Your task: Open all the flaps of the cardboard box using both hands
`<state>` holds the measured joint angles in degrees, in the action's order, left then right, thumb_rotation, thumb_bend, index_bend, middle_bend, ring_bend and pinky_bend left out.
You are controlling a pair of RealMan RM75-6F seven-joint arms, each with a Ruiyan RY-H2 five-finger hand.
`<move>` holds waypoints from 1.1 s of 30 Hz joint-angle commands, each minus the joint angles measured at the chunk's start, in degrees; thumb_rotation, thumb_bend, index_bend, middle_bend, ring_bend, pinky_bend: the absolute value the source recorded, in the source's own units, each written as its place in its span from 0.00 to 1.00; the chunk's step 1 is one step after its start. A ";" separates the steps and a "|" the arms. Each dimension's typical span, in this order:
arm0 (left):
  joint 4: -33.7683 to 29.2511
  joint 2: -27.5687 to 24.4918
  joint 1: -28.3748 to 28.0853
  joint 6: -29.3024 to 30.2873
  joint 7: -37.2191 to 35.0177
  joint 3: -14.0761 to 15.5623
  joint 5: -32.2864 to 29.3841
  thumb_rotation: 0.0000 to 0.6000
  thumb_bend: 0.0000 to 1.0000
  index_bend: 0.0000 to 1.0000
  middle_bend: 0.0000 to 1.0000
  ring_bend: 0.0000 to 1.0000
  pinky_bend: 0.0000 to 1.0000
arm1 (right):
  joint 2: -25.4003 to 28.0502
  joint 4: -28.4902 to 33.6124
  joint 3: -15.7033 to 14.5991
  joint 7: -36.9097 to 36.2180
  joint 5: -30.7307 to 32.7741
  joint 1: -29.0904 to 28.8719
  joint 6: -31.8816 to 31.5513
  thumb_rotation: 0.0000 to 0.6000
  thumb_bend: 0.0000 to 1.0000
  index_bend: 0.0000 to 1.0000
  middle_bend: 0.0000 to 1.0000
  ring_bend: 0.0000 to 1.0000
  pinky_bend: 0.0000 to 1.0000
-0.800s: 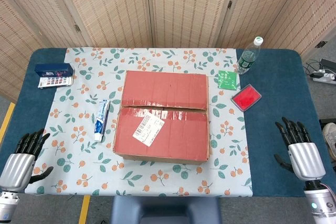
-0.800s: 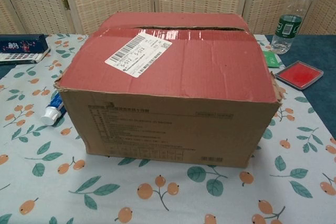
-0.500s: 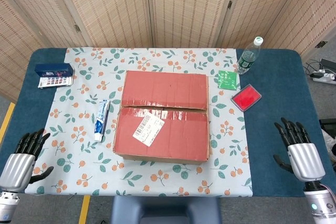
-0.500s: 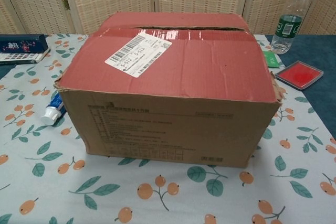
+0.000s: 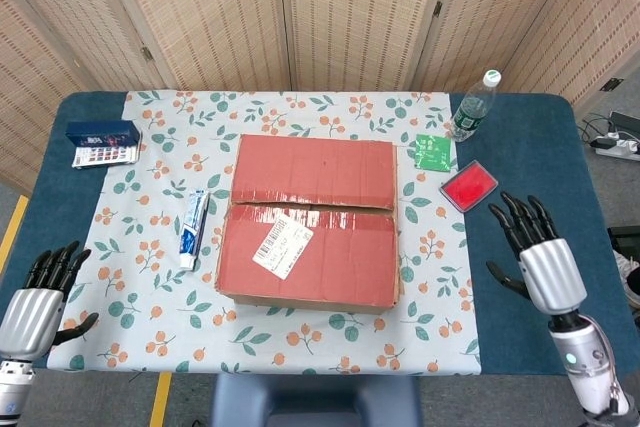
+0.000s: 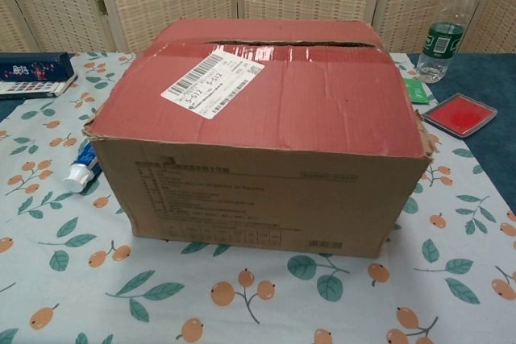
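The right hand (image 5: 535, 252) (empty, fingers spread) is advancing toward the closed cardboard box (image 5: 310, 222) on its left; the left hand (image 5: 40, 292), likewise empty, is lagging.

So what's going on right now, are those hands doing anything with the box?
Left hand and right hand both open, off the cardboard box. Both top flaps shut. Toothpaste tube lies beside its left side.
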<state>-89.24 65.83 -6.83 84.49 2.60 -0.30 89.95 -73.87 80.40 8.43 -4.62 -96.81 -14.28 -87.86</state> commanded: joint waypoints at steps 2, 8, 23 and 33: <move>-0.01 0.04 -0.08 -0.37 -0.13 -0.58 -1.24 1.00 0.26 0.00 0.00 0.00 0.00 | -2.06 -0.61 3.28 -6.30 2.33 -4.54 3.48 1.00 0.30 0.01 0.02 0.10 0.00; -0.06 -0.26 -0.05 -0.42 -0.63 -0.90 -1.92 1.00 0.26 0.00 0.00 0.00 0.00 | -4.10 -0.48 5.04 -8.48 5.73 -8.75 8.63 1.00 0.30 0.01 0.03 0.10 0.00; -0.23 -2.41 1.24 2.00 -5.05 -1.27 -1.91 1.00 0.26 0.00 0.00 0.00 0.00 | -11.14 -4.91 6.51 -12.87 9.82 -15.67 14.38 1.00 0.30 0.02 0.03 0.10 0.00; -0.10 -3.18 1.79 2.68 -6.91 -1.45 -2.18 1.00 0.26 0.00 0.00 0.00 0.00 | -15.09 -7.04 7.29 -11.71 11.25 -18.62 15.40 1.00 0.30 0.03 0.03 0.10 0.00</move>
<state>-89.40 62.76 -5.16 87.02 -4.11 -1.73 87.78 -87.98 74.06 15.40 -16.47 -85.97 -32.19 -72.67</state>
